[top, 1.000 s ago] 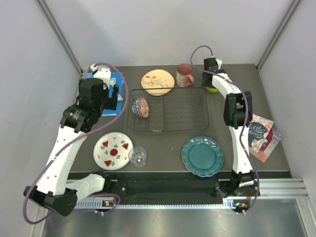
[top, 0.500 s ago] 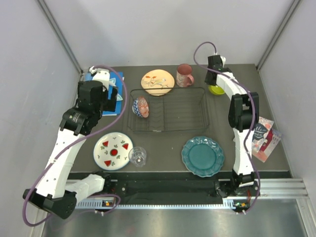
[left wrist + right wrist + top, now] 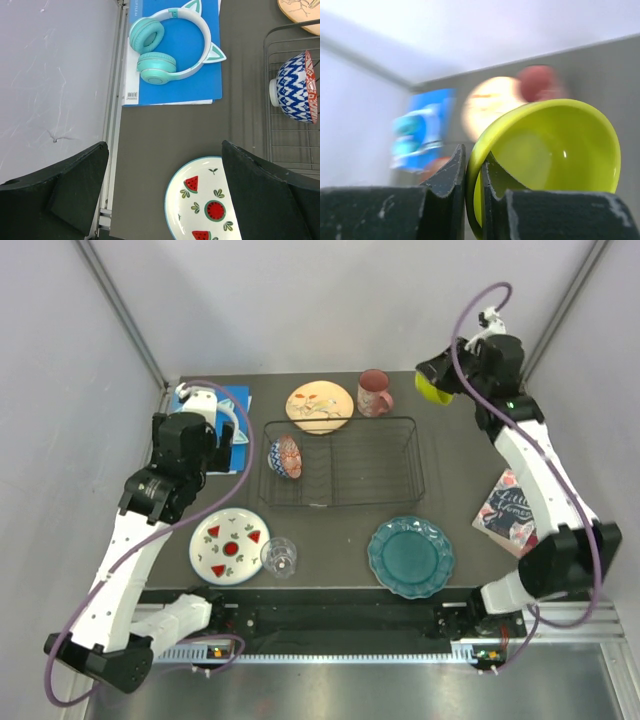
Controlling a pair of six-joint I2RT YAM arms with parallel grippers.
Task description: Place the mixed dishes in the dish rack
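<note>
Dark bench (image 3: pixel 330 540) w/ pale walls on three sides. Right tool (image 3: pixel 473 152) is clamped on the lime-green bowl (image 3: pixel 555 145), one finger inside the rim and one outside. Bowl is tipped on edge and held up in the air past the far right corner of the dish rack (image 3: pixel 350 470), not in it. Right wrist view is blurred behind the bowl, so I get no detail there. Left tool (image 3: pixel 165 190) is spread wide w/ nothing btwn the fingers, hanging above the far edge of the white plate with red shapes (image 3: pixel 230 545). Rack sits mid-bench. Red-patterned bowl (image 3: pixel 286 456) is inside at its left end, tipped on its side. Cream floral plate (image 3: pixel 320 405) and pink mug (image 3: pixel 374 392) lie just beyond the rack's far side. Teal scalloped plate (image 3: pixel 411 556) is on the near side, to the right. Small clear glass (image 3: pixel 280 556) stands just beside the white plate's right edge. Teal cat-ear headphones (image 3: pixel 156 67) rest on a blue folder (image 3: pixel 200 85) at far left, and a printed card (image 3: pixel 510 510) lies at the right edge.
</note>
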